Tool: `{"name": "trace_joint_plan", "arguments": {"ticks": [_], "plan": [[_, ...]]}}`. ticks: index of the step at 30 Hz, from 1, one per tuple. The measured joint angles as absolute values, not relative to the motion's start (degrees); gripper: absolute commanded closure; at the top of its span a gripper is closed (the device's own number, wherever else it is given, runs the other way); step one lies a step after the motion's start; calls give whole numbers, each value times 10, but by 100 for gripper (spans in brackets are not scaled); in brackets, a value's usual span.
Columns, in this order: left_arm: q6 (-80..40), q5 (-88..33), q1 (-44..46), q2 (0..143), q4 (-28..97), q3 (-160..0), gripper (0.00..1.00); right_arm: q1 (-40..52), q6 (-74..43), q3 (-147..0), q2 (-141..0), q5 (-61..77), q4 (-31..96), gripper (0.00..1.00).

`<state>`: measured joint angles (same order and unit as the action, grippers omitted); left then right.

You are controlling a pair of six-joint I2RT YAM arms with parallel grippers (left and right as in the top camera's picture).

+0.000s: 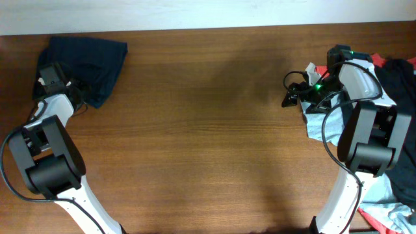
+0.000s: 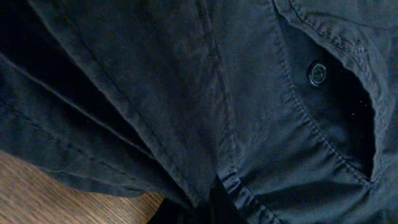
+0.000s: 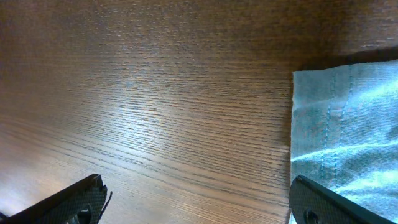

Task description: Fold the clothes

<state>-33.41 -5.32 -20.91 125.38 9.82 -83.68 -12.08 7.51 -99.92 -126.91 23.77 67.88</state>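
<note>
The shorts point(image 1: 91, 55) lie bunched in a dark navy heap at the upper left of the overhead frame, on the tabletop point(image 1: 195, 130) close to its far edge. In the left wrist view they fill nearly the whole picture, with a seam running down the middle, a button point(image 2: 317, 73) inside a gaping pocket point(image 2: 348, 118) at the upper right, and a strip of bare wood at the lower left. The left claw point(image 1: 53, 77) sits at the heap's lower left edge, clenched on the shorts, whose creases draw together toward the bottom middle of its own view. Well apart, at the right of the overhead frame, the right claw point(image 1: 292, 96) hangs spread wide and grasps nothing; its two fingers point(image 3: 68, 199) show low in its view, the one on the left over bare wood, the one on the right over the hem of a light blue T-shirt point(image 3: 342, 124). A red garment point(image 1: 396, 65) lies behind that arm, at the far right edge
</note>
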Motion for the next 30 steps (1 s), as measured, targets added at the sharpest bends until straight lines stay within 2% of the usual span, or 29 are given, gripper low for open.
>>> {"name": "trace_joint_plan", "arguments": {"ticks": [20, 30], "plan": [[-335, -46, -172, 1254, 96, -837, 99, -121, 75, -999, -1269, 238, 679, 1], [-381, -46, -172, 1254, 96, -837, 99, -121, 75, -999, -1269, 238, 679, 1]]}}
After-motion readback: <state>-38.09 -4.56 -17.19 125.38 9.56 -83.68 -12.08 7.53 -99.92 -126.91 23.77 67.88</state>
